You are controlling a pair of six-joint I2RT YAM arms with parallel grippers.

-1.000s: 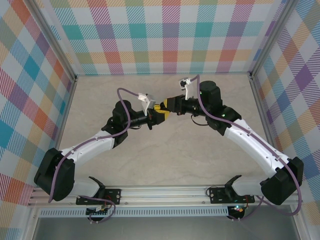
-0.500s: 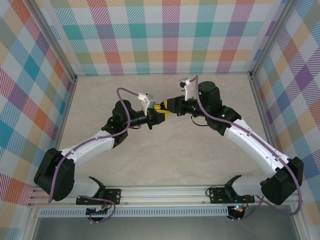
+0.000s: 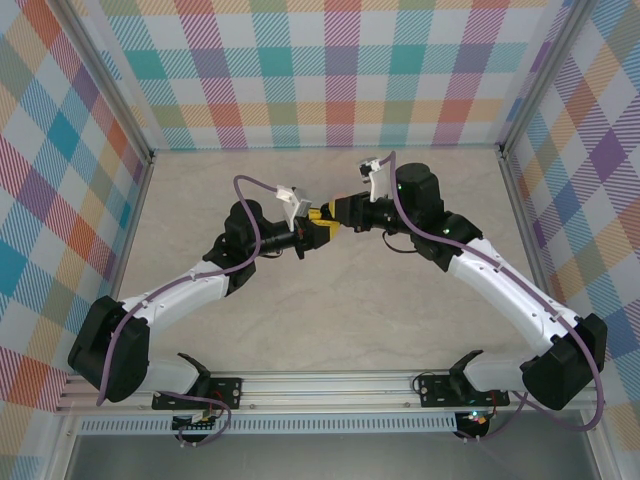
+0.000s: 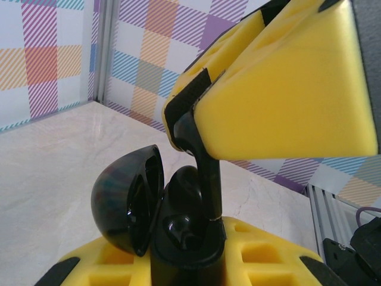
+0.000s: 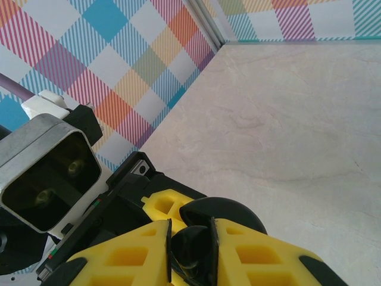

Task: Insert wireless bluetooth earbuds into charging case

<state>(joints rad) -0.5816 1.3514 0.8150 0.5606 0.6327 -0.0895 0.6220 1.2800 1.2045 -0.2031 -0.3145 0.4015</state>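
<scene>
Both arms meet over the middle of the table. My left gripper is shut on a black charging case, whose domed lid stands open to the left. My right gripper comes from above and is shut on a black earbud. In the left wrist view the earbud's stem hangs from the right gripper's yellow fingers and reaches down into the case's open hollow. The case lid shows just behind the right fingers.
Pale marble-look tabletop lies under both arms, fenced by plaid walls with metal corner posts. The left wrist camera housing sits close to the right gripper. An aluminium rail runs along the near edge.
</scene>
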